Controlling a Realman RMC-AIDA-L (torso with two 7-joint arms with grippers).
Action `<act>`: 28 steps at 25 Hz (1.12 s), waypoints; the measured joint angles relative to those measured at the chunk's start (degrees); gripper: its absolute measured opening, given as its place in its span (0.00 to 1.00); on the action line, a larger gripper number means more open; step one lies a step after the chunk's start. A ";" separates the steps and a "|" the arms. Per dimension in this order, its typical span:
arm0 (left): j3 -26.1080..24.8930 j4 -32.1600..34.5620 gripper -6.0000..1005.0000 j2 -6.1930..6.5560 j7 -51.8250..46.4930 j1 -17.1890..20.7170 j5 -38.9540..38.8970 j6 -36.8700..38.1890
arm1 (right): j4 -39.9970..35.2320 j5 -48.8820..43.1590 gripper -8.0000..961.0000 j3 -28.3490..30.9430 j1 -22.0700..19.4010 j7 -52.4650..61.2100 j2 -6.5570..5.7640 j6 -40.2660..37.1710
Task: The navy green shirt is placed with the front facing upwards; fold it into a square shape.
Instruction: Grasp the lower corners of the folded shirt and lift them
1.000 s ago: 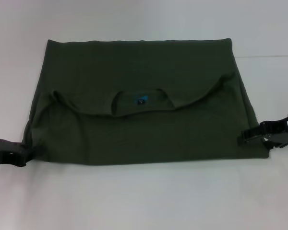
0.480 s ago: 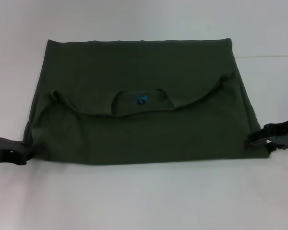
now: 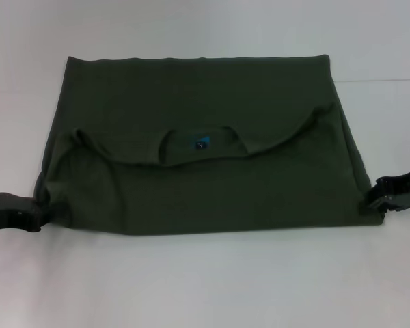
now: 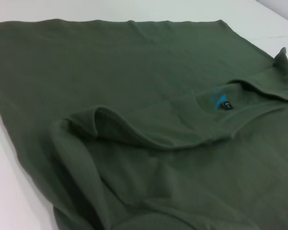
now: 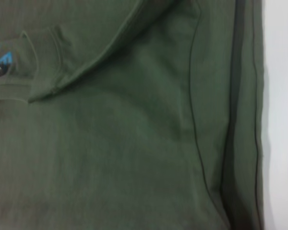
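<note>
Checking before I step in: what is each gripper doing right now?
Left gripper: at the navy green shirt's near left corner; cannot tell.
Right gripper: at its near right corner; cannot tell.

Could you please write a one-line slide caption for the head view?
Folded navy green shirt on white table, left gripper and right gripper at its near corners.

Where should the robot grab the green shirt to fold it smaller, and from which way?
Probably the two near corners of the navy green shirt, each gripper coming in from its own side. The shirt lies flat and already folded once, wider than deep, with its near edge free. The left gripper and right gripper sit just outside those corners.
</note>
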 joint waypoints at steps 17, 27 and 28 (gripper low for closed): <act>-0.14 0.29 0.06 0.51 -1.45 -0.24 0.28 1.79 | -0.42 -1.30 0.03 0.00 0.22 -1.71 -0.21 -1.09; 0.21 4.14 0.06 2.04 -8.41 -1.08 6.67 11.43 | -0.75 -1.22 0.03 0.01 0.42 -6.76 -1.12 -9.32; 0.19 4.46 0.06 2.32 -9.04 -1.40 8.31 13.43 | -0.76 -1.36 0.03 -0.01 0.32 -7.85 -1.29 -10.99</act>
